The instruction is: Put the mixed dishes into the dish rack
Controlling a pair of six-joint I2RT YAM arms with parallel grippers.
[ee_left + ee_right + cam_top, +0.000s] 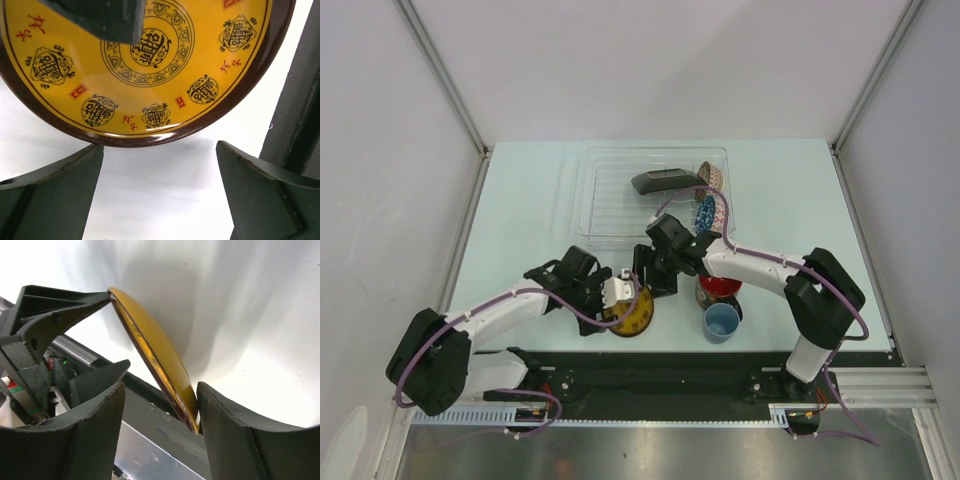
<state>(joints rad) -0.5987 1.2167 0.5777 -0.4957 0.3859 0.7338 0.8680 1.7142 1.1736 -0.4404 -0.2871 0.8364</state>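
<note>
A: Two arms meet over the yellow round saucer (150, 100) near the front edge of the table (520, 200), just short of the dish rack (605, 195). Who has it?

B: Neither, from what shows. The left gripper (159, 147) has its jaws spread, with one fingertip (82, 165) at the saucer's brown rim. The right gripper (160, 390) straddles the tilted dish with its jaws released. The rim leans on one pad (225, 430), and there is a clear gap on the other side.

A: So what is the step in hand?

B: Probably tipping the saucer up on edge so the right gripper can pinch it. The left finger props the low rim. The right should close squarely across the rim, biting well past the lip, and only then should the left back away. The glaze looks slick, so a shallow bite could let it swivel or drop.

A: And the rack?

B: The black square floral plate (665, 181), cream-pink patterned bowl (712, 175) and blue patterned bowl (706, 213) sit in its right part. The dark mug with red inside (719, 288) and small light-blue cup (722, 322) stand on the table just right of the saucer. The rack's left half shows bare wire, so that looks like the slot. The saucer should travel on edge, clear of the mug, and go down between the wires.
</note>
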